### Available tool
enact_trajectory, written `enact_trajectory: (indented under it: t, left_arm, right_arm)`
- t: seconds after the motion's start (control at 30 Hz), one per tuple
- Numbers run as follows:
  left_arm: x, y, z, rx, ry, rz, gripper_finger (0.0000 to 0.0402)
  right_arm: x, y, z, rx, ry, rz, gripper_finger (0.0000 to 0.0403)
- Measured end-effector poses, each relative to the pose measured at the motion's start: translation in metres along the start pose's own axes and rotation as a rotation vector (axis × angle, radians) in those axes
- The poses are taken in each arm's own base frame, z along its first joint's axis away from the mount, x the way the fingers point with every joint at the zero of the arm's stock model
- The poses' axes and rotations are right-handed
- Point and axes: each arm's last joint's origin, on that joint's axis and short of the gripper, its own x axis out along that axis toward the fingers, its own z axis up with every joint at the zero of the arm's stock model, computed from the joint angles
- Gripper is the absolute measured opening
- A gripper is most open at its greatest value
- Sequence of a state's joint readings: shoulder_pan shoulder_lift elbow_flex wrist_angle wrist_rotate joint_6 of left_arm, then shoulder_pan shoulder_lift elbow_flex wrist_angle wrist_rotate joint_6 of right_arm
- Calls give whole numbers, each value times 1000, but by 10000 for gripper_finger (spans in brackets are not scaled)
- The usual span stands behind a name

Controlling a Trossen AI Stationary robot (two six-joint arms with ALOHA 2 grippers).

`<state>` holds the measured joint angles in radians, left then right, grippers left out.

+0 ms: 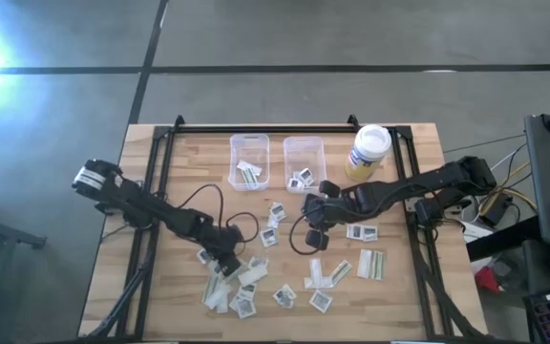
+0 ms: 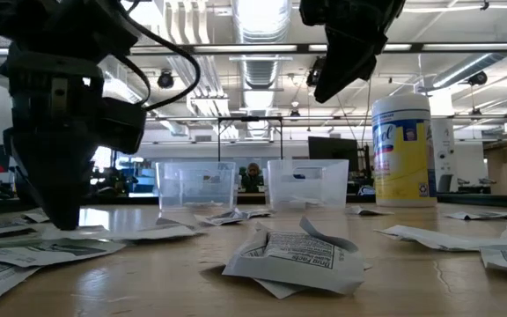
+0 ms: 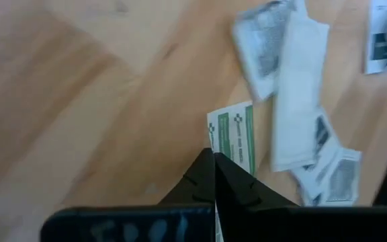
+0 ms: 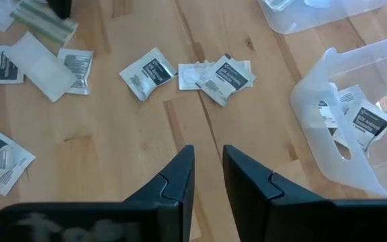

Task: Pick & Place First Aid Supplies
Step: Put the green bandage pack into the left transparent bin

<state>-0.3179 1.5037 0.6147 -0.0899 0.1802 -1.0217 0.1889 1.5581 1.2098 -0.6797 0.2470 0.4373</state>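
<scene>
Your left gripper [image 3: 213, 176] is down on the tabletop [image 1: 179, 172] among the scattered packets [image 1: 246, 287], fingers pressed together over the edge of a green-striped packet [image 3: 237, 138]; can't confirm it's actually pinched. Lift slowly and check it comes up alone, since the neighbours overlap. Then carry it to the left bin [image 1: 249, 161]. Right gripper [image 4: 207, 178] hangs above bare wood beside the right bin [image 4: 355, 121], fingers slightly apart, holding nothing.
</scene>
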Motion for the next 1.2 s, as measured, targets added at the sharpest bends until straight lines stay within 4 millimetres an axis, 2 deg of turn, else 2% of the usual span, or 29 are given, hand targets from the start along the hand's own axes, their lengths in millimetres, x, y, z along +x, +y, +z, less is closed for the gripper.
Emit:
enact_trajectory:
  t: [0.13, 0.43, 0.7, 0.87, 1.0, 1.2]
  left_arm:
    - [-11, 1, -1, 2, -27, 27, 1]
    - [-32, -5, 3, 29, -86, -29, 1]
    - [-43, 0, 5, 21, -107, 7, 1]
    - [-44, 0, 5, -45, -98, -6, 4]
    - [-42, 0, 5, -54, -90, -6, 33]
    - [-38, 0, 5, -55, -87, -6, 114]
  right_arm:
    - [-1, 3, -2, -9, 4, 4, 74]
    - [-3, 10, -7, -27, 26, 12, 59]
    - [-6, 18, -14, -48, 45, 21, 65]
    - [-7, 20, -15, -52, 45, 24, 70]
    - [-7, 20, -14, -52, 44, 24, 75]
    - [-7, 20, -15, -54, 44, 23, 70]
